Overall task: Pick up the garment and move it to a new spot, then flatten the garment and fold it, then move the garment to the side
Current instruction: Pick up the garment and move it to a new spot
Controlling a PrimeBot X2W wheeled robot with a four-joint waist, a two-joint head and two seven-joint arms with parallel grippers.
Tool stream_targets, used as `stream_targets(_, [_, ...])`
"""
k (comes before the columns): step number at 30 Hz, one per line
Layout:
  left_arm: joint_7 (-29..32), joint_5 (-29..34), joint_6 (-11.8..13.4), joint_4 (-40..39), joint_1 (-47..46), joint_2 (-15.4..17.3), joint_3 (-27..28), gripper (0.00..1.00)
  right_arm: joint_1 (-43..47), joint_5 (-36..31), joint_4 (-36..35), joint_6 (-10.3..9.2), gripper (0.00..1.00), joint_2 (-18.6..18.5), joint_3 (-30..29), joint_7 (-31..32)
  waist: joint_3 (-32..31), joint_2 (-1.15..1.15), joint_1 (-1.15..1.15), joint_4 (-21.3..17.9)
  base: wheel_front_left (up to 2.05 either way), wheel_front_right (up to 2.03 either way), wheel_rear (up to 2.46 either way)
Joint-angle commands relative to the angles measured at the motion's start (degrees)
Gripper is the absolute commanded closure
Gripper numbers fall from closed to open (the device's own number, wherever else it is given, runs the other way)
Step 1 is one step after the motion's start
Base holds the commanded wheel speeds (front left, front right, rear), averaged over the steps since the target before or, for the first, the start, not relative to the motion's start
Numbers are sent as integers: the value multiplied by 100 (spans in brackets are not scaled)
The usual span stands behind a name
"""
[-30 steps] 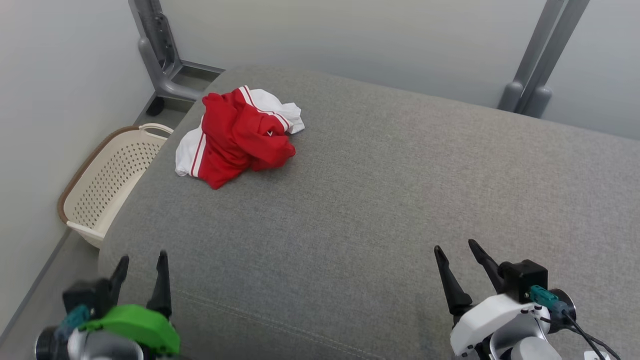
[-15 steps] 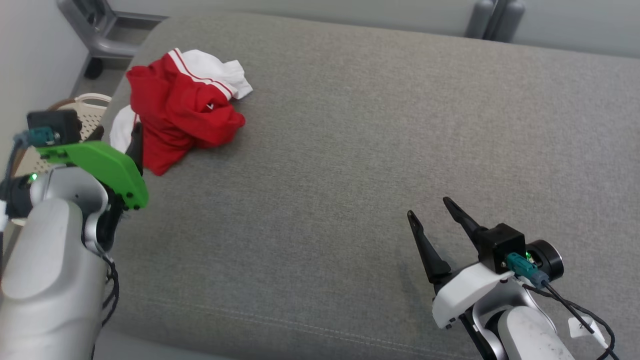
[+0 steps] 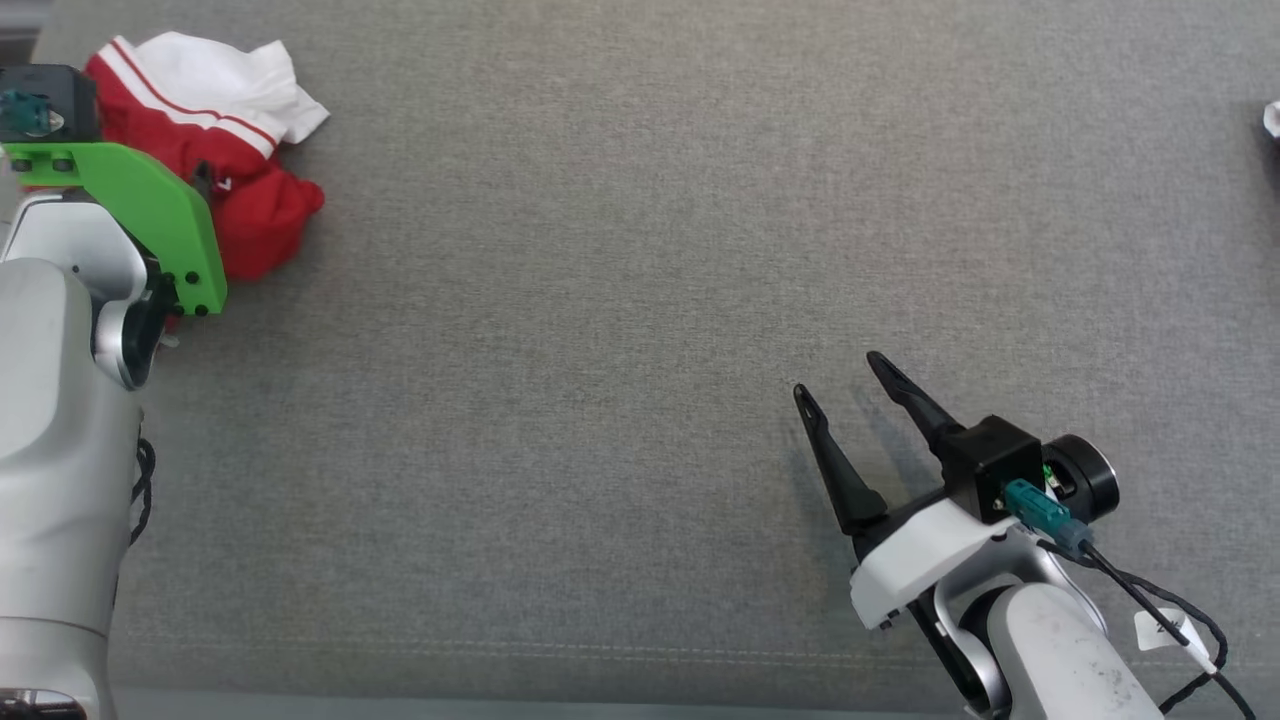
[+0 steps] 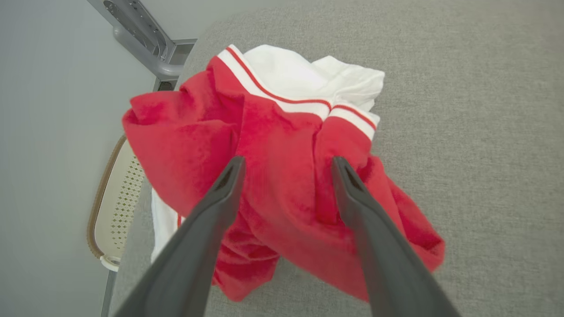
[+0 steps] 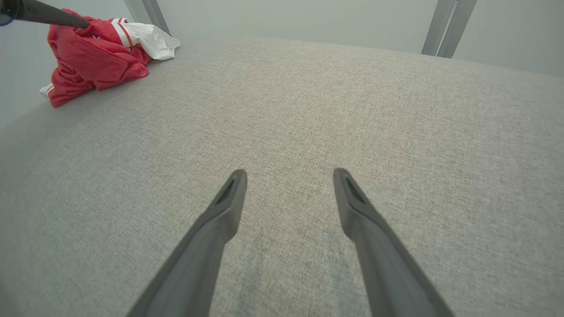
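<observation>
The crumpled red garment (image 3: pixel 262 215), soft fleecy cloth with white panels and thin stripes, lies bunched at ten o'clock on the grey woven cushion (image 3: pixel 600 300). The left gripper (image 4: pixel 287 162) hangs over it, tapered dark fingers spread apart, perhaps touching the cloth. The right gripper (image 3: pixel 838 375), at four o'clock, stands spread and empty.

A big gray cushion (image 3: pixel 640 250) is soft and flat. One red and white garment (image 3: pixel 235 140) lies bunched up on it, near the far left corner.
</observation>
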Motion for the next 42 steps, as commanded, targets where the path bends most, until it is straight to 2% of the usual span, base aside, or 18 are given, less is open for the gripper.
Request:
stream_targets(1, [52,74,99,66,-114,37,-22,0,-60,-9,-16,-2,0,-5,-23,-50,315,0,-1,-316,0,0,0])
stream_targets(3, [170,139,260,198,-166,86,-48,0,-81,-21,13,-2,0,4,-48,-88,328,0,-1,-366,0,0,0])
stream_targets(6, [319,81,308,306,-199,57,-35,0,-112,-2,59,-2,0,18,-77,-134,312,0,-1,-418,0,0,0])
stream_targets(7, [325,110,344,323,-215,74,-53,13,-115,0,74,-2,0,22,-96,-147,307,0,-1,-425,0,0,0])
stream_targets(8, [301,117,354,333,-220,80,-61,53,-119,0,90,-2,0,27,-108,-165,297,0,-1,-427,0,0,0])
stream_targets(9, [259,111,351,339,-213,76,-66,86,-119,4,113,-2,0,35,-112,-173,280,0,-1,-427,0,0,0])
stream_targets(10, [236,97,335,340,-211,72,-68,100,-121,8,134,-2,0,40,-105,-192,261,0,-1,-425,0,0,0])
stream_targets(18, [-607,42,212,133,-178,-34,-64,100,-117,134,383,-2,0,60,25,-338,-111,0,-1,-426,0,0,0])
stream_targets(26, [-1337,4,-143,-335,-486,-377,-312,100,-37,397,668,-2,0,68,70,-520,-647,0,-1,-679,0,0,0])
stream_targets(32, [-1645,-235,-304,-970,-713,-867,-534,100,98,619,880,-2,0,68,105,-678,-969,0,-1,-1081,0,0,0])
stream_targets(34, [-1687,-268,-308,-1053,-716,-938,-558,100,110,644,909,-2,0,68,105,-702,-1007,0,-1,-1145,0,0,0])
stream_targets(39, [-1917,-588,-357,-1480,-668,-1411,-716,100,133,751,997,-2,0,68,39,-810,-1114,0,-1,-1388,0,0,0])
stream_targets(42, [-2056,-877,-357,-1630,-485,-1572,-931,100,146,772,1059,-2,0,69,34,-858,-1177,0,-1,-1524,0,0,0])
